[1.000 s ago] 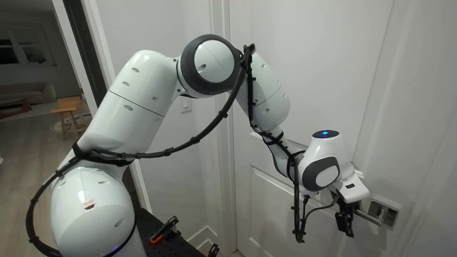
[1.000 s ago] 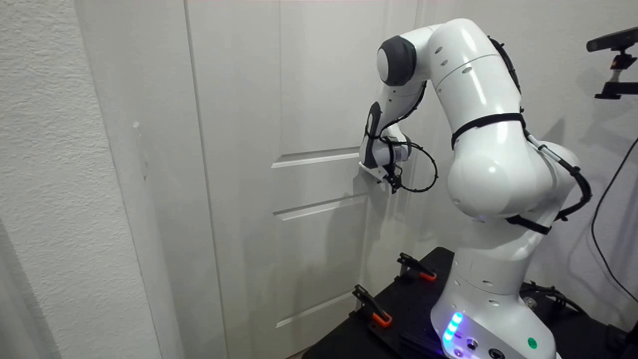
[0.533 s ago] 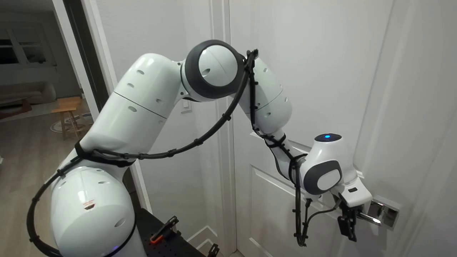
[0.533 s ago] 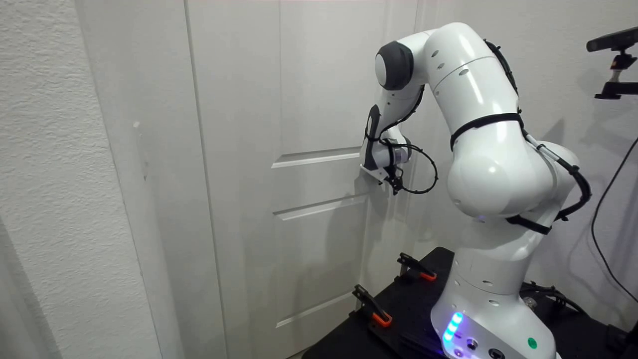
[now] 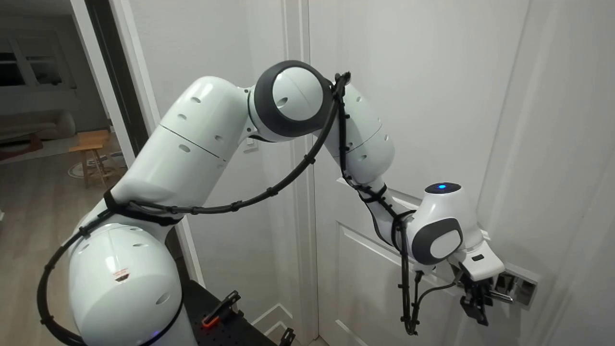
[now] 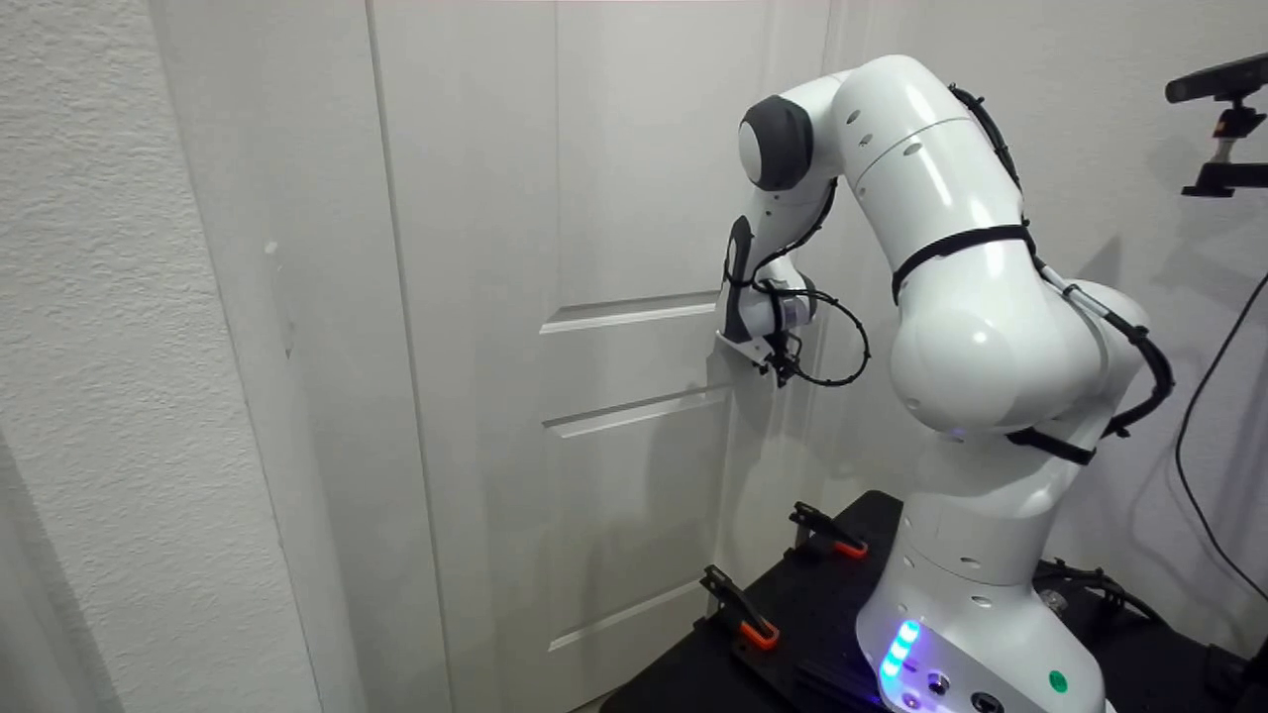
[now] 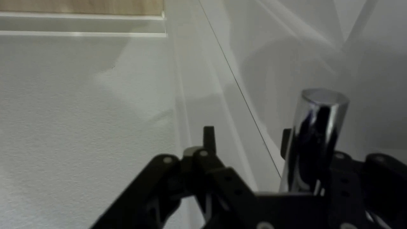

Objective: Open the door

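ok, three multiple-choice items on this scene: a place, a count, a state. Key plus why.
1. Where in the wrist view is the silver metal lever handle of the tall white panelled door?
A) Left of centre
B) Out of frame
C) Right of centre

2. How many black-and-orange clamps show at the edge of the black table in an exterior view?
A) Two
B) Four
C) None

3. How does the black two-fingered tool stand?
A) Shut on the handle
B) Open
C) Shut on nothing

1 C: its blunt end stands toward the right side.
2 A: one nearer, one farther along that edge.
3 B: its fingers stand apart, a gap between.
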`<action>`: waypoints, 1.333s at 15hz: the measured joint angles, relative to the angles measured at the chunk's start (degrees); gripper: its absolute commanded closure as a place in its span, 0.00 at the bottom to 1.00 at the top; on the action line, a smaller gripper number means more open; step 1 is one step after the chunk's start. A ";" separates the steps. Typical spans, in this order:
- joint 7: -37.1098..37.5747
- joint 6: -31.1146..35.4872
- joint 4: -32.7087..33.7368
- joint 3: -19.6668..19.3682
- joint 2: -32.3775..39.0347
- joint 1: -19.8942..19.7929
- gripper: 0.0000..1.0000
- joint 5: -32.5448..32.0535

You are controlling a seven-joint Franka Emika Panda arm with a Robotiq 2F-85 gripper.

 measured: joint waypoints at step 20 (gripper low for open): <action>0.00 5.31 1.74 -8.56 9.50 8.13 0.99 0.55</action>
